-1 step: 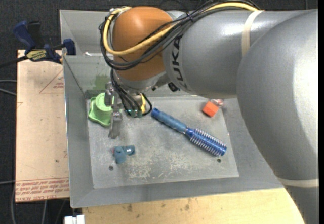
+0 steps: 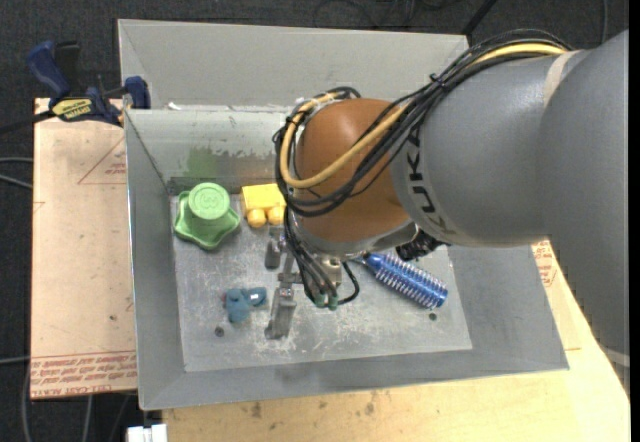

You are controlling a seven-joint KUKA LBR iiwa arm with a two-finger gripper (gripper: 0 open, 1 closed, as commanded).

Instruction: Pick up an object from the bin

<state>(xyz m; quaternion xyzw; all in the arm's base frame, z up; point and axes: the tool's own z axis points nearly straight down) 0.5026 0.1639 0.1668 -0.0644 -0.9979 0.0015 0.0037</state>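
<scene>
Bin (image 2: 150,260): grey metal, scuffed floor; may let a nudged piece skid.
Pincer (image 2: 279,315): 7 o'clock, low over the floor; apart or together, cannot tell.
Green cap (image 2: 207,215): 10 o'clock, round, ridged plastic.
Blue roller (image 2: 408,280): 3 o'clock, ribbed, apt to roll.
Yellow block (image 2: 262,200): 11 o'clock, smooth.
Teal piece (image 2: 243,303): likely target, just beside Pincer at its 9 o'clock; small, knobbly, easily knocked aside.

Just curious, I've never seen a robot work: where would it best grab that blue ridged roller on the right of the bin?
Across the middle of the blue roller, from straight above, squeezing its two long sides. It lies flat and slanted on the bin floor, narrow across, with bare floor along its lower side.
</scene>
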